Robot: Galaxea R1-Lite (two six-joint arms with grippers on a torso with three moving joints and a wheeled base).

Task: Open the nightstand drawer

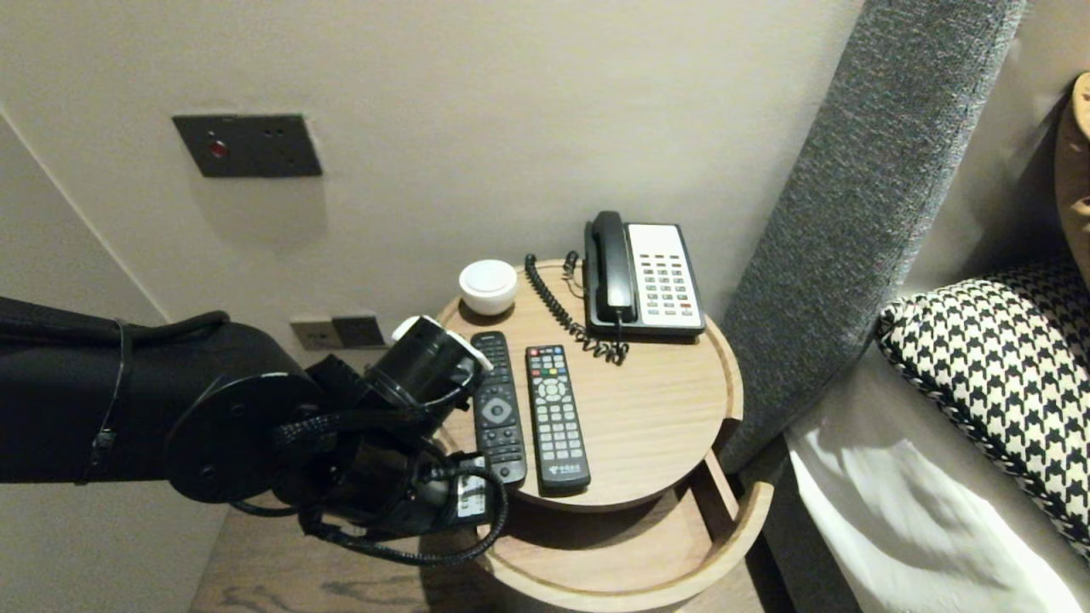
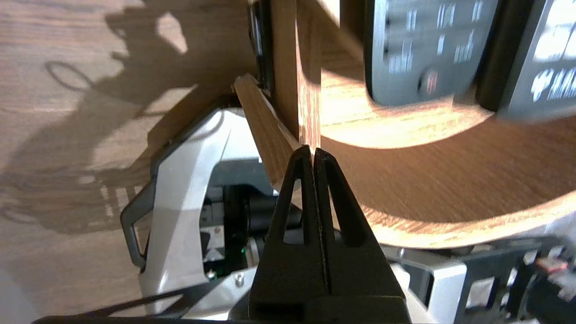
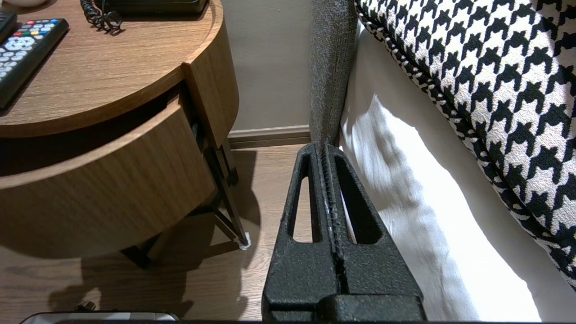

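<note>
A round wooden bedside table (image 1: 664,409) carries two black remotes (image 1: 498,409) (image 1: 556,417), a black-and-white desk phone (image 1: 643,277) and a small white bowl (image 1: 488,286). Its curved drawer (image 1: 630,562) stands pulled out under the top. My left arm (image 1: 255,426) reaches in from the left, at the table's front left edge. In the left wrist view the left gripper (image 2: 313,150) is shut on nothing, its tips close to the side wall (image 2: 297,67) where the drawer (image 2: 450,216) meets it. The right gripper (image 3: 325,146) is shut and hangs over the floor between table and bed.
A grey upholstered headboard (image 1: 851,213) rises right of the table. Beside it lie a white sheet (image 1: 920,528) and a houndstooth pillow (image 1: 1005,383). Wall plates (image 1: 247,145) and sockets (image 1: 336,332) sit on the wall behind. Below is wooden floor (image 3: 279,189).
</note>
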